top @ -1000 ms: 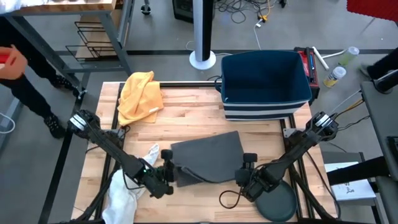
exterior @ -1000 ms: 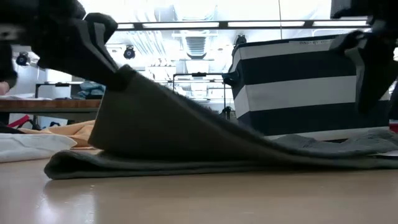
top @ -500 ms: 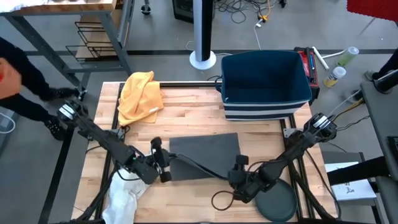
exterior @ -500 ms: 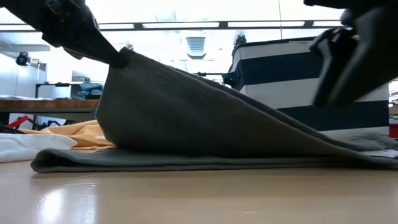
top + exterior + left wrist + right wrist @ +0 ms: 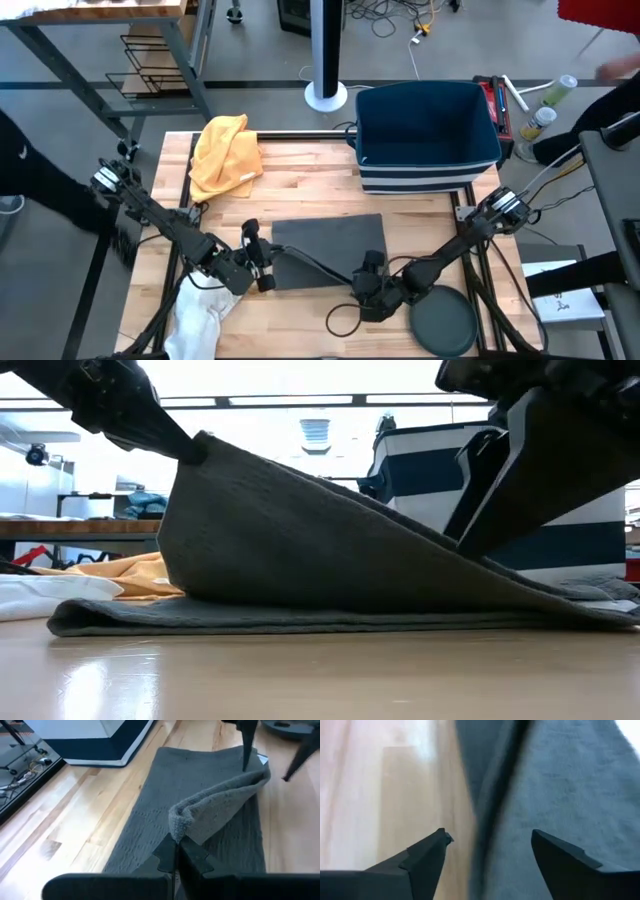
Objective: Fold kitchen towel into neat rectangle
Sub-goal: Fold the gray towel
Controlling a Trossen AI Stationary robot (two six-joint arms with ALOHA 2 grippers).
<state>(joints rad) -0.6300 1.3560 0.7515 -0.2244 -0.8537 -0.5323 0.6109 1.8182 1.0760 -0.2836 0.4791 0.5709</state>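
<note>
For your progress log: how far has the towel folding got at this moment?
Done: the grey towel lies flat on the table with one layer already doubled at its near edge.
In hand: the left gripper pinches a raised corner, jaws shut; the right gripper sits with jaws open at the towel's edge, holding nothing.
Left: lay the lifted flap down and square up the rectangle.

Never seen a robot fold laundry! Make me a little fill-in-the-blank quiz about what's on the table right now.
1. The left hand is pinching a corner of the ____ towel.
2. The right hand has its fingers ____ at the towel's edge.
3. The crumpled cloth at the table's far left corner is ____.

Missing words: grey; open; yellow
</note>
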